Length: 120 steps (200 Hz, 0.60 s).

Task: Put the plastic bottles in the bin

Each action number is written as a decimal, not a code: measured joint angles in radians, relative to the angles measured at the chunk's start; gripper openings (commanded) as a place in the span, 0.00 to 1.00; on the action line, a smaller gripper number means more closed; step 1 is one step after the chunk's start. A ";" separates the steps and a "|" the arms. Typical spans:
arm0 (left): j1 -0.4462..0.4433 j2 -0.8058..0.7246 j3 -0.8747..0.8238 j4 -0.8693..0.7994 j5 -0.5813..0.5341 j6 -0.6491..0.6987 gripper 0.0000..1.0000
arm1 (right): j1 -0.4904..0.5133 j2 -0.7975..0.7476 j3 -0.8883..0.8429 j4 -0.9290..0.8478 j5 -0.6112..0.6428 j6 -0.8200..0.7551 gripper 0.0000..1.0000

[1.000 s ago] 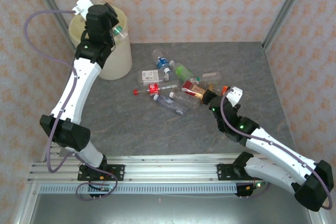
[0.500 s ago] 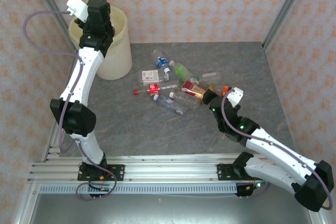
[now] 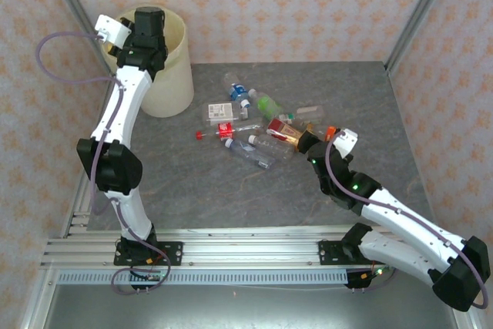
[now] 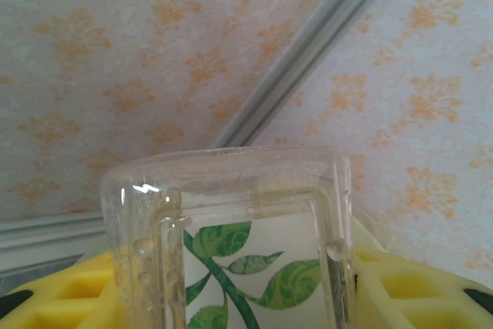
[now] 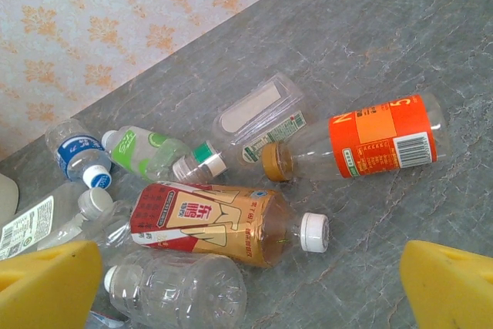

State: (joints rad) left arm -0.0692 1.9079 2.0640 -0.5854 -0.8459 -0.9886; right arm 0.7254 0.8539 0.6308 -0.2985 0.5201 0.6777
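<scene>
From above, the left gripper (image 3: 148, 28) hangs over the mouth of the tall round cream-white plastic bin (image 3: 171, 82), while the loose plastic bottles (image 3: 254, 125) lie scattered on the grey stone-patterned table (image 3: 192, 190), well apart from the bin on its right; the right gripper (image 3: 306, 142) sits at the far side of that heap from the bin. In the left wrist view the yellow foam fingers (image 4: 69, 290) are clamped on a clear square-shouldered plastic bottle with a green leaf label (image 4: 231, 252), its base pointing at the wallpaper, so the bin's rim cannot be checked here. The drop is best judged from above: let go only once the whole bottle is inside the rim, part the fingers fully, then lift clear without snagging the rim. In the right wrist view the yellow pads (image 5: 46, 283) stand wide apart and empty, above a red-and-gold labelled plastic bottle with a white cap (image 5: 212, 225) on the side of the heap away from the bin; closing across its middle, clear of its neighbours, looks the safest next pick
</scene>
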 measured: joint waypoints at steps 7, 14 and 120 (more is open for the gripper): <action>0.000 0.014 0.017 -0.029 0.000 -0.024 0.59 | 0.000 0.001 -0.001 0.000 0.000 0.000 0.99; 0.000 0.027 0.032 -0.058 0.000 -0.047 0.60 | 0.000 0.003 -0.001 0.000 0.000 -0.001 0.99; 0.000 0.099 0.169 -0.249 0.050 -0.165 0.85 | -0.003 0.008 -0.006 0.000 0.000 -0.006 0.99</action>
State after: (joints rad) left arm -0.0692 2.0068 2.2326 -0.8345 -0.7956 -1.1534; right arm 0.7227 0.8619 0.6250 -0.2981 0.5205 0.6720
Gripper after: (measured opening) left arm 0.806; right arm 0.992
